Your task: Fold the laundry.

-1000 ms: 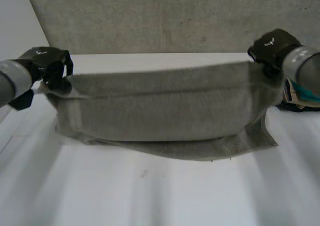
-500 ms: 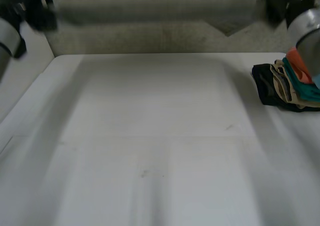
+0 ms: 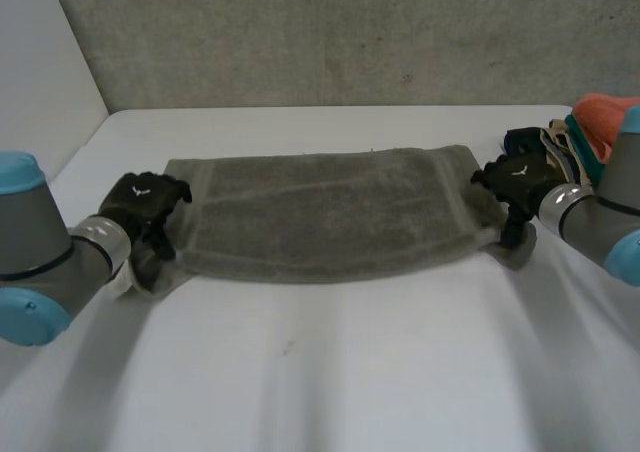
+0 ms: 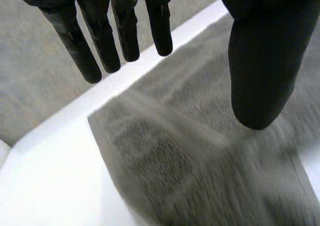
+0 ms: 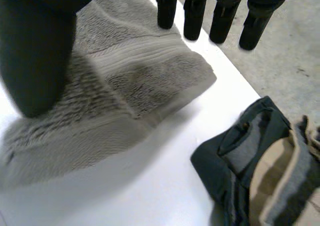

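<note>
The grey towel (image 3: pixel 320 212) lies spread out across the worktop (image 3: pixel 320 372), nearer its far edge. The left hand (image 3: pixel 145 207) is at the towel's left end and the right hand (image 3: pixel 515 182) at its right end. Each bears a white mark too small to read. The wrist views show both hands' fingers (image 4: pixel 125 31) straight, gripping nothing. The right wrist view shows clothes (image 5: pixel 250 161) near the towel's corner, not touching it.

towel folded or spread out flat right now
Spread out: the grey towel lies on the table in a single layer, with only its near edge and corners still rumpled or turned.
</note>
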`<state>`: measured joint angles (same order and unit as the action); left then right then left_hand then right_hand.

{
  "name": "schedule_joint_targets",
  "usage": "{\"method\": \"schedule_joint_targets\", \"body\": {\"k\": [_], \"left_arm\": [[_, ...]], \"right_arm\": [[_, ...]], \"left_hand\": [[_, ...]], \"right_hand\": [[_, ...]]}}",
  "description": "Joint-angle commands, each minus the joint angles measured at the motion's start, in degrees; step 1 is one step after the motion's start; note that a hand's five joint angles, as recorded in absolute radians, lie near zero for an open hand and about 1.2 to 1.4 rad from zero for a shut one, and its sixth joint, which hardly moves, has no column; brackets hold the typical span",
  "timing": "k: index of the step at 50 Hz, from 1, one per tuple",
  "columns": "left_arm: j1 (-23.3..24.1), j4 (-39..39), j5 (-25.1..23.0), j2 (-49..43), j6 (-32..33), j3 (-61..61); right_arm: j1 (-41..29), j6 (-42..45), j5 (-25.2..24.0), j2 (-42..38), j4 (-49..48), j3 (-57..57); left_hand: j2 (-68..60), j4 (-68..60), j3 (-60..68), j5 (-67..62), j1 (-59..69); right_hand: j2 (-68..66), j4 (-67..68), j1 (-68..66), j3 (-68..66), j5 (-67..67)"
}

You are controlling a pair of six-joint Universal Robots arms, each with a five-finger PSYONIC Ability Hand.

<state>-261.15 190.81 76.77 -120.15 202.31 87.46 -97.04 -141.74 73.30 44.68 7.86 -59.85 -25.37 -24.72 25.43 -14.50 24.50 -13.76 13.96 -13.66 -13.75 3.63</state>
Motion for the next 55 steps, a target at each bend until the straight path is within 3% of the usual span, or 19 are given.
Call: {"method": "schedule_joint_targets", "body": {"k": [1,4,8,14,23,32,55], "left_arm": [[-1.38,-1.85,-0.4,9.31,-1.13,2.97],[-2.96,-4.21,-0.83,13.7,-2.18,5.6],[-5.51,-7.47,-2.41,18.02,-2.98,9.82],[-10.86,-12.91,-9.34,21.01,-2.19,16.76],[-13.42,-14.51,-14.98,18.12,2.9,19.94],[-12.46,-11.61,-13.23,12.58,5.99,18.28],[-4.9,-3.7,-5.32,0.1,8.18,5.09]], "right_arm": [[1.32,-4.94,-0.79,5.85,2.24,-2.29],[1.94,-5.03,-1.32,8.92,4.87,-4.56],[3.52,-3.02,-1.94,12.62,8.3,-8.26],[6.85,5.49,-5.0,16.84,12.35,-15.9],[7.65,10.43,-9.4,16.76,6.31,-22.5],[6.6,10.96,-9.76,12.73,-2.49,-22.16],[2.91,12.9,-9.58,-1.08,-9.0,-8.36]], "left_hand": [[0.86,0.22,-0.92,-0.01,0.01],[0.86,0.22,-0.92,-0.01,0.01],[-3.5,-4.14,3.44,-4.37,4.37],[-12.08,-12.72,12.02,-12.95,12.95],[-14.12,-14.76,14.06,-14.98,14.98],[-6.39,-7.03,6.33,-7.25,7.26],[-1.83,-2.47,1.77,-2.7,2.7]], "right_hand": [[3.76,-3.96,3.66,3.75,-3.63],[3.46,-3.66,3.36,3.45,-3.33],[-9.35,9.15,-9.44,-9.35,9.47],[-27.34,27.14,-27.43,-27.34,27.47],[-29.4,29.2,-29.49,-29.41,29.53],[-16.27,16.07,-16.36,-16.27,16.39],[-22.32,22.11,-22.41,-22.32,22.44]]}}
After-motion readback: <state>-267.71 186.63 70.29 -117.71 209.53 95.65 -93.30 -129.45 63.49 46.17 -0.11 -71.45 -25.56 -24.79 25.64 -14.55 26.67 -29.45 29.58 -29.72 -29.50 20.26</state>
